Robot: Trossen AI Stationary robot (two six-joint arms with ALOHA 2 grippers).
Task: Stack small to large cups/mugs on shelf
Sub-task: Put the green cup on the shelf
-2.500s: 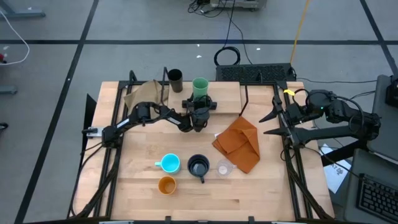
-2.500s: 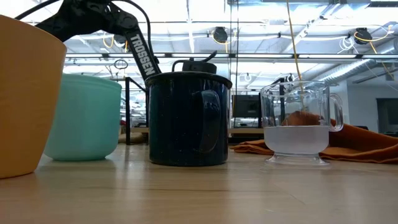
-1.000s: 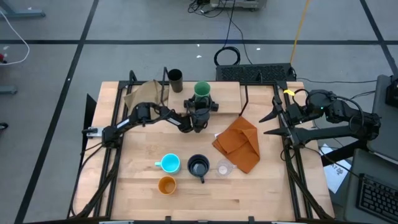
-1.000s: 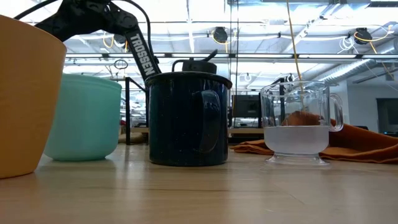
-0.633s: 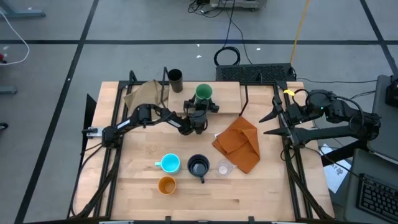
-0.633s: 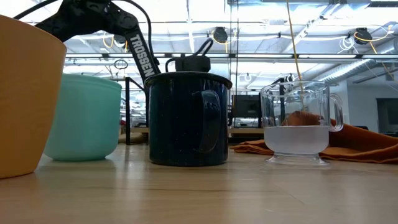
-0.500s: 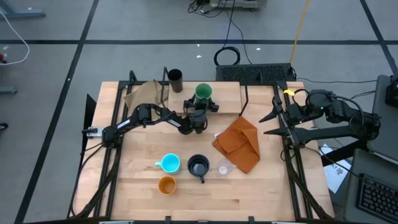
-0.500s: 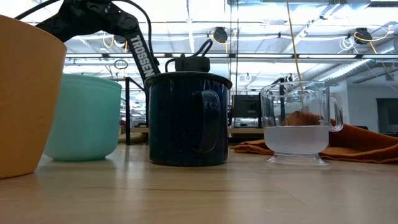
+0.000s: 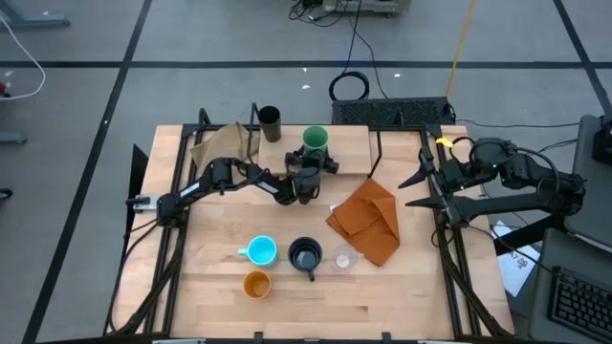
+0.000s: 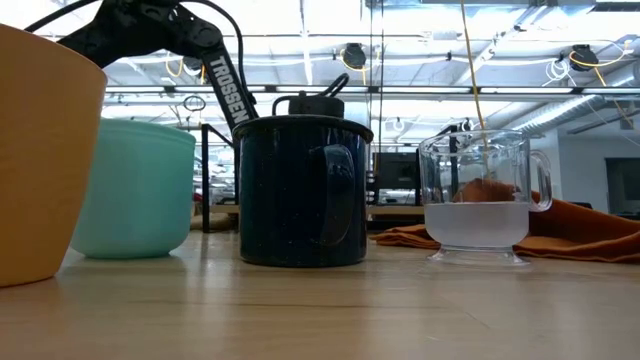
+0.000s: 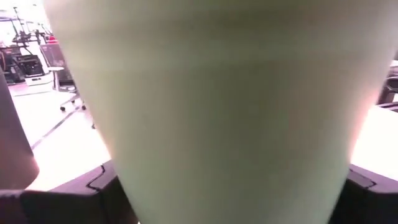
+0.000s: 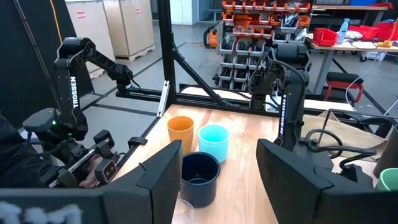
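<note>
Green cup (image 9: 315,139) sits between the left tool's open jaws on the shelf (image 9: 349,143); right tool (image 12: 214,180) waits, parted, empty.

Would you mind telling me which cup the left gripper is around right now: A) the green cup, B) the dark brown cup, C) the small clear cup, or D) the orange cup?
A: the left gripper is at the green cup on the shelf, and the cup's wall fills the left wrist view.

My left gripper (image 9: 308,159) is dark around a green cup (image 9: 314,139). Beside it stands a dark brown cup (image 9: 270,122). Near the table's front edge: orange cup (image 9: 255,284), light blue mug (image 9: 262,251), dark navy mug (image 9: 305,256), clear cup (image 9: 342,258); a rust-orange cloth (image 9: 368,221).
</note>
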